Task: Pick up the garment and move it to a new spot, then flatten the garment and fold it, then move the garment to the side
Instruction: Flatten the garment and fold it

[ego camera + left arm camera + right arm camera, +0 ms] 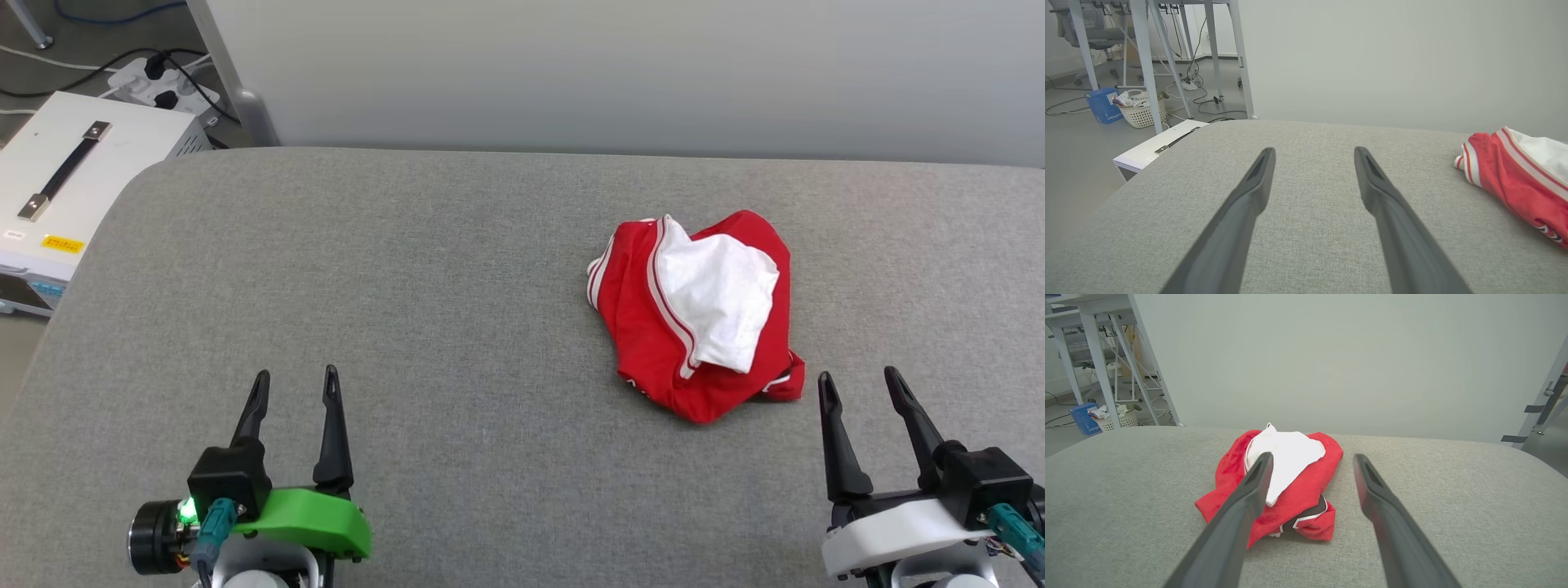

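Spread wide and gripping nothing, the jaws of both grippers are sitting over the near edge of the work surface, with long dark fingers pointing away from the robot. The left gripper, in its green shell, is showing at the lower left of the head view, with bare grey fabric lying between its fingers. The right gripper, in its white shell, is showing at the lower right, its fingertips just beside the garment and not touching it.

The garment is lying crumpled in a loose heap on the grey padded surface, right of centre, a little ahead of the right gripper and well apart from the left one. Red cloth is making up most of the heap. A white sleeve is lying draped over the top, with red-and-white striped trim running along its left side. In the right wrist view the heap is sitting straight ahead, partly behind one finger.

Beyond the garment the surface is ending at a rounded far edge in front of a plain pale wall. Off the surface's left side a white case with a black handle is standing, with a power strip lying behind it. Farther back, in the left wrist view, a white basket and a blue box are sitting among pale desk legs.
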Robot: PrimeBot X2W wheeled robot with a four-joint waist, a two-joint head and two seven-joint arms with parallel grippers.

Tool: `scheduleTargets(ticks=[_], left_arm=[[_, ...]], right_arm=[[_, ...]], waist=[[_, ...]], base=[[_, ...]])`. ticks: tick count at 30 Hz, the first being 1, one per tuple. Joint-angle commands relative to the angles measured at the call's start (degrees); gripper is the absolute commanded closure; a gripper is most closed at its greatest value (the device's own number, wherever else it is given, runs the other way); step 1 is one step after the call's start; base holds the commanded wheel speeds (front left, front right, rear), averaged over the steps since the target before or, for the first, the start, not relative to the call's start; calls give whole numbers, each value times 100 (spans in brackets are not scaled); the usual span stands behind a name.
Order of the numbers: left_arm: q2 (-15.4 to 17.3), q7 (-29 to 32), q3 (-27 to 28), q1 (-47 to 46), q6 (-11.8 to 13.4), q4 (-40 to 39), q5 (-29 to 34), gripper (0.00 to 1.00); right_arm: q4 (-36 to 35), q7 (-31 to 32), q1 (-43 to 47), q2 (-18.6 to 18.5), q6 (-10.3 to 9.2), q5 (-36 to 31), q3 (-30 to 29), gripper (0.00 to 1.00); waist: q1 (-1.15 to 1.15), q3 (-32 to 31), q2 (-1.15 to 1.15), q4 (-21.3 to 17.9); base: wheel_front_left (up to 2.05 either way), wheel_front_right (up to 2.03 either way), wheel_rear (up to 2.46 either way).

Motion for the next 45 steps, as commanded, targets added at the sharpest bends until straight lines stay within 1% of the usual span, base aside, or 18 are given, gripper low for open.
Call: scheduleTargets(ticks=[1,9,16,21,24,26,29,32,34,36,39,43,45], left_arm=[[-64,-33,72,113,-72,19,84,0],[-308,-33,455,185,-366,139,382,0],[-419,-34,626,184,-501,186,572,0],[-479,-34,699,95,-564,176,655,0],[-503,-34,723,1,-601,185,686,0],[-517,-34,739,-79,-627,192,700,0],[-536,-34,760,-183,-655,199,713,0],[-550,-34,769,-256,-674,195,724,0],[-557,-34,776,-297,-684,187,731,0],[-562,-34,785,-342,-695,178,737,0],[-569,-34,792,-428,-704,158,742,0],[-575,-34,754,-582,-714,119,732,0],[-577,-34,720,-669,-716,99,718,0]], right_arm=[[29,-35,79,-4,-4,46,13,0],[150,-35,132,-4,-4,72,42,0],[61,-35,-18,-4,-4,7,-23,0],[-253,-35,-571,-28,-4,-271,-144,0],[-416,-35,-1075,-236,-4,-332,-133,0],[-440,-35,-1460,-456,-4,-291,-52,0],[-184,-35,-2085,-919,-4,-167,261,0],[390,-12,-2667,-1470,-4,79,826,0],[754,279,-3101,-1838,-4,363,1324,0],[1028,806,-3508,-2191,-4,796,1866,0],[1233,1894,-4023,-2733,-4,1708,2802,0],[1333,3288,-4515,-3368,-4,2852,3696,0],[1404,3843,-4705,-3564,-4,3331,3986,0]], waist=[[0,-7,0,0],[0,-34,0,9],[0,-17,0,11],[0,103,0,25],[0,211,0,46],[0,297,0,62],[0,429,0,82],[0,526,0,106],[0,593,0,121],[0,665,0,146],[0,797,0,195],[0,1001,0,309],[0,1116,0,375]], base=[[0,0,0],[0,0,0],[0,0,0],[0,0,0],[0,0,0],[0,0,0],[0,0,0],[0,0,0],[0,0,0],[0,0,0],[0,0,0],[0,0,0],[0,0,0]])
